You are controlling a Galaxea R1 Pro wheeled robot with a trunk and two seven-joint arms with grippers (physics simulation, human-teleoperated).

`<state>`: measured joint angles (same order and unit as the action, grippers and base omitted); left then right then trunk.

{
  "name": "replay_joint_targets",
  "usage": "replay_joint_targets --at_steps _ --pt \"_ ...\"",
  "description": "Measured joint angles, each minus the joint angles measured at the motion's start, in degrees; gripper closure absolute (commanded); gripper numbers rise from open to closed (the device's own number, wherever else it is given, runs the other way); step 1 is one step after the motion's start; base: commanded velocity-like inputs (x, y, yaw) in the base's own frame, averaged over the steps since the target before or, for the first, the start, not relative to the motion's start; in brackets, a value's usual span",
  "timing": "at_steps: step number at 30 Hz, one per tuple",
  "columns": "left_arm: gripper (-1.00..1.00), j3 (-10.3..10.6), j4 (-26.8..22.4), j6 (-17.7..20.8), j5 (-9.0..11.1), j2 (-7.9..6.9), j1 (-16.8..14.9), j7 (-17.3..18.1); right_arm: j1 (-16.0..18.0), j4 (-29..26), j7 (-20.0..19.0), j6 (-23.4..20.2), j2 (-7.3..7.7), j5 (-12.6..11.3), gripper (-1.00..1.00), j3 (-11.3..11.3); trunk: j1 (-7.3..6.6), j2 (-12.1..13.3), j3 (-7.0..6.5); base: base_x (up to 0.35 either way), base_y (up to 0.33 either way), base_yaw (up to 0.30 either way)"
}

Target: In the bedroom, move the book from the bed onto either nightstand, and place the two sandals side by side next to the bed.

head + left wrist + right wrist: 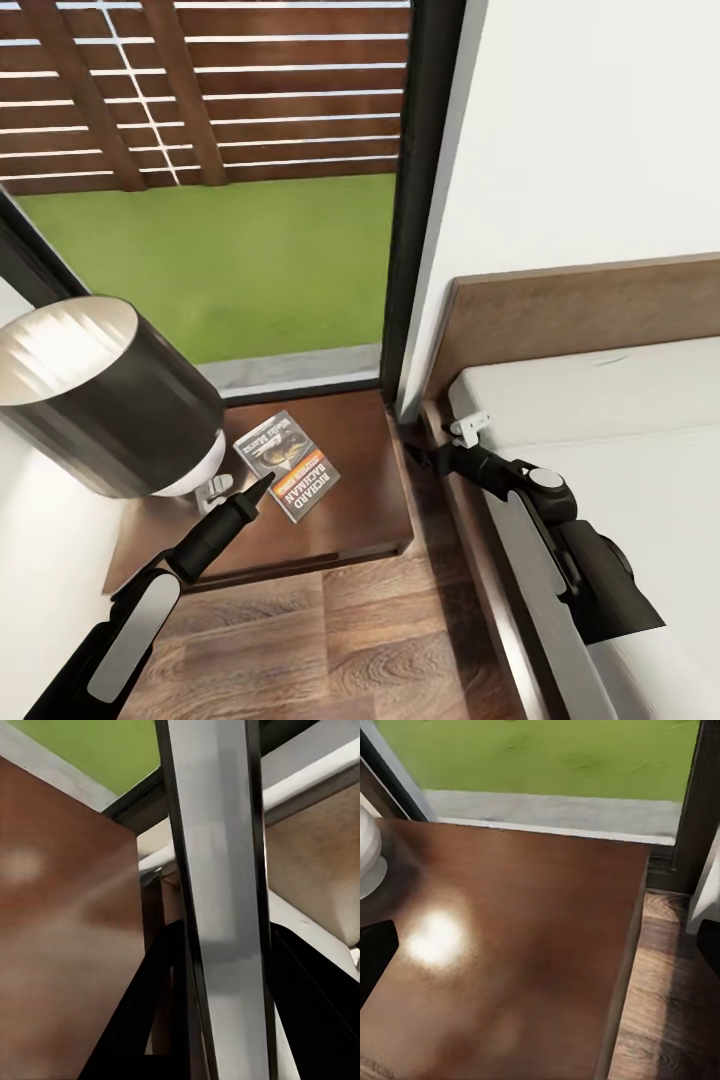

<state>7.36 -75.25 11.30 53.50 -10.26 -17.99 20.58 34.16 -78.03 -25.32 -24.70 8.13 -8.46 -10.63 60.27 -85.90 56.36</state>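
Book (287,465) held between left fingers, above nightstand.

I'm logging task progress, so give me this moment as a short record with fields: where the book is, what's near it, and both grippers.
book: held in the left gripper, over the nightstand
lamp: stands on the nightstand, beside the book
left gripper: holding the book between its fingers
right gripper: between nightstand and bed; state unclear
sandals: not settled by these views
book step: not done yet, book still held
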Motion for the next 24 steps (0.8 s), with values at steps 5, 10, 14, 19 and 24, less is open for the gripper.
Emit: replay_joint_targets --at_steps 5,10,14,19,24 --pt "1.00 0.0 0.0 0.0 0.0 0.02 0.0 -0.1 0.0 0.0 0.0 0.0 0.03 -0.1 -1.00 0.1 0.02 0.0 0.00 0.019 -0.007 0.004" --pt "1.00 0.0 0.0 0.0 0.0 0.03 0.0 -0.1 0.0 0.0 0.1 0.0 0.00 -0.1 -1.00 0.1 0.02 0.0 0.00 0.000 0.000 0.000" --pt "1.00 0.0 0.0 0.0 0.0 0.01 0.0 -0.1 0.0 0.0 0.0 0.0 0.00 -0.2 -1.00 0.1 0.01 0.0 0.00 0.000 0.000 0.000" --pt "1.00 0.0 0.0 0.0 0.8 0.00 0.0 1.0 0.0 0.0 0.2 0.0 0.00 -0.3 -1.00 0.1 0.01 0.0 0.00 0.000 0.000 0.137" --pt "1.00 0.0 0.4 -0.1 2.5 0.07 0.0 2.7 0.0 0.0 0.2 0.0 0.00 -0.3 -1.00 0.1 0.02 0.0 0.00 0.000 0.000 0.188"
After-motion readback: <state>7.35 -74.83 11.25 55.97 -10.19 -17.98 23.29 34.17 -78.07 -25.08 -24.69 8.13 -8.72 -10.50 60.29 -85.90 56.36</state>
